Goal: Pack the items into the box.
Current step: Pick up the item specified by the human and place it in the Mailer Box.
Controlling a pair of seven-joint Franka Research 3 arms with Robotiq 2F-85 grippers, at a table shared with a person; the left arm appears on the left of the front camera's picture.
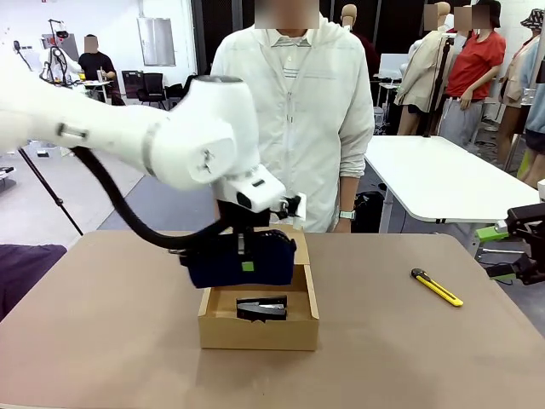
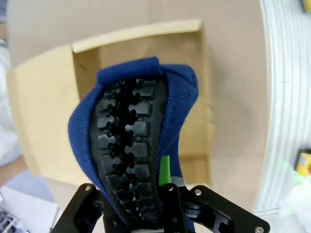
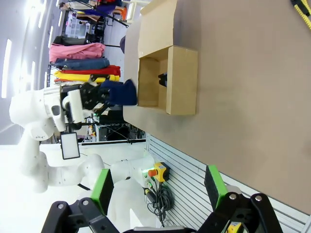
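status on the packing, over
Left gripper shut on navy pouch, above the box. Right gripper open, off to the side. Black tool in box. Nothing in the way.

Overall light: bright, even indoor light from overhead; the table [image 1: 409, 358] carries only soft, faint shadows.
Glare: my left arm [image 1: 128, 136] burns out to plain white toward the front view's left edge. Ceiling strips flare along the left side of my right wrist view.
Shadow: the box [image 1: 255, 332] is darkest inside, beneath the pouch [image 1: 226, 264].
Focus: in my left wrist view the pouch is crisp, while the box and table behind it are soft.
Distortion: my right wrist view curves straight lines near its edges.
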